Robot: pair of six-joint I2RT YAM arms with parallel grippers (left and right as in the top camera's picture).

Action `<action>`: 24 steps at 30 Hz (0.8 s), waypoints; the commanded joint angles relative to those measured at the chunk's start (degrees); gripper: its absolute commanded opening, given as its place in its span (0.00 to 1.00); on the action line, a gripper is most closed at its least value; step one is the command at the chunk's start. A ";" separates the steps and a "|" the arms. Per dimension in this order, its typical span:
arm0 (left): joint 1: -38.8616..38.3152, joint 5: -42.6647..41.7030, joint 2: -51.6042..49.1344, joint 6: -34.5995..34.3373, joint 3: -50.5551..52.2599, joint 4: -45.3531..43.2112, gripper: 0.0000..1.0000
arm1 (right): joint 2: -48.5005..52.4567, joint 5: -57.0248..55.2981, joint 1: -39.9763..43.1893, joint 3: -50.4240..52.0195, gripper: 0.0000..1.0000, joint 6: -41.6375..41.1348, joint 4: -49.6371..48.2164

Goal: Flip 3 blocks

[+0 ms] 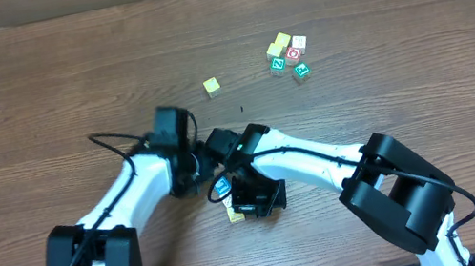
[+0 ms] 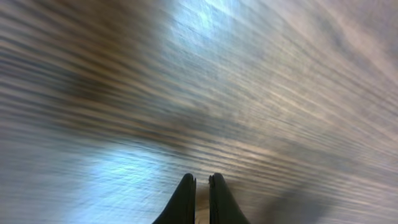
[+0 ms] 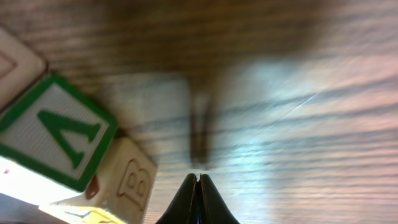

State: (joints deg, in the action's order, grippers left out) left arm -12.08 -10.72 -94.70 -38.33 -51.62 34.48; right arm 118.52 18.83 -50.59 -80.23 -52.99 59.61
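Toward the desk's (image 1: 34, 70) near edge, at mid-width, the left gripper (image 2: 200, 178) and right gripper (image 3: 198, 177) meet, jaws closed on nothing. The blue block (image 1: 221, 187) and pale yellow block (image 1: 235, 215) lie beside them. Both the overhead and right wrist views show the cream block (image 3: 127, 180). Farther off, seen only from overhead, are a lone yellow cube (image 1: 211, 86) and then a cube cluster (image 1: 288, 55) toward the far right corner.

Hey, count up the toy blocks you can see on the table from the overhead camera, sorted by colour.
Yellow blocks: 4
Green-marked blocks: 2
Red-marked block: 1
White blocks: 2
Blue block: 1
Total: 10 in plain sight; the arms may hide more.
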 commanded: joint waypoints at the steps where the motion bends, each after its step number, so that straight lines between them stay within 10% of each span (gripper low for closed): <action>1: 2.80 6.16 0.00 3.65 -10.34 7.82 0.04 | -1.53 -1.22 2.38 -0.55 0.04 7.08 -0.07; 10: 4.15 4.66 -0.44 10.19 -14.43 24.92 0.04 | -1.51 -6.58 11.17 -0.52 0.04 15.47 -1.46; 24: 2.58 1.73 -0.52 11.98 -3.41 19.41 0.04 | -1.51 -18.34 27.61 -0.50 0.13 25.00 1.60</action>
State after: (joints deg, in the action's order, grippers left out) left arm -8.10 -8.14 -94.76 -27.18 -58.06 55.55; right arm 118.24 8.49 -25.52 -80.29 -30.13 60.95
